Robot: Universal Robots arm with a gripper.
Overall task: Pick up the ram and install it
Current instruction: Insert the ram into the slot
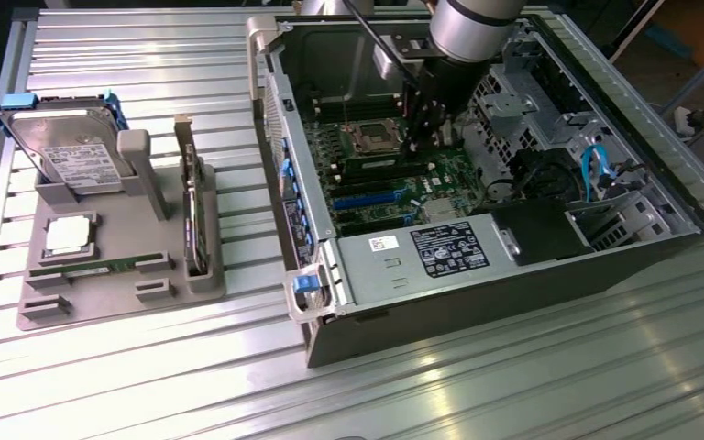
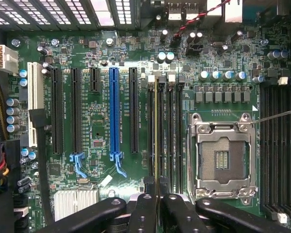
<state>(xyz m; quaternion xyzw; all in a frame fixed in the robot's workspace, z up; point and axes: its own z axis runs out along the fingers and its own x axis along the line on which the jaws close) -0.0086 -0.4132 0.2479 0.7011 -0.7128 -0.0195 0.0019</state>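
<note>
The gripper (image 2: 156, 188) was down inside the open computer case (image 1: 327, 316), and it was holding the ram (image 2: 156, 126) tight between its two fingers. In the wrist view the ram was seen from its thin edge, like a long straight line. It sat right over one of the black memory slots (image 2: 170, 126) on the green board (image 2: 102, 160), just beside the empty silver chip socket (image 2: 223, 155). I could not tell if the ram was already pushed into its slot or just above it. A long blue slot (image 2: 114, 111) was a little way off. The case sat on the shiny bench (image 1: 511, 385). Near it was a gray tray (image 1: 120, 298) with a hard drive (image 1: 71, 151) standing in it.
</note>
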